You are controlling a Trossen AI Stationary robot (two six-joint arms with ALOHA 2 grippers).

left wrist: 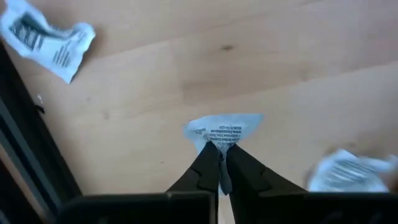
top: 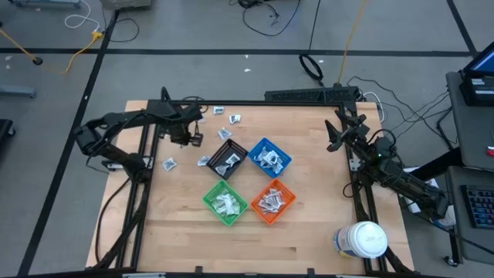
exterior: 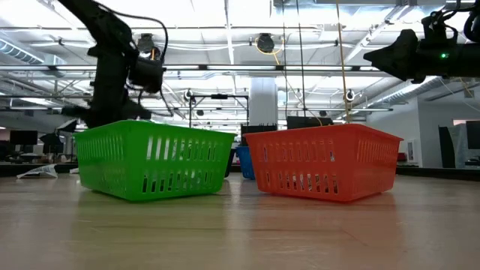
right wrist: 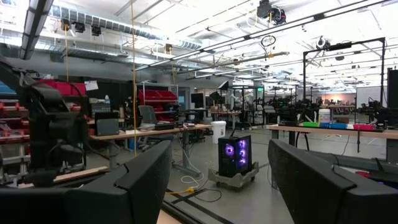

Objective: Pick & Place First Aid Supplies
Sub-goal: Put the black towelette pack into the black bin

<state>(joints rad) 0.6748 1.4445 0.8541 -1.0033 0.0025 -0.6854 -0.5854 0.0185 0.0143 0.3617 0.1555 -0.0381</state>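
A: Packet (left wrist: 222, 129) pinched at its edge by left end effector (left wrist: 219, 163), above the bench (left wrist: 261, 56) left of the black bin (top: 228, 159). Why there?
B: Loose supplies lie scattered there. Right end effector (right wrist: 219, 180) waits, fingers wide, holding nothing.

The wooden desk (top: 185, 243) carries four bins clustered mid-desk: black (top: 228, 160), blue (top: 269, 157), green (top: 225, 203), orange (top: 273, 200). Loose packets (top: 169, 164) lie beyond and left of the black bin; a white jar (top: 361, 239) stands well right of the orange.

White printed packet (left wrist: 224, 129) pinched above the wood, other packets (top: 225, 202) filling bins
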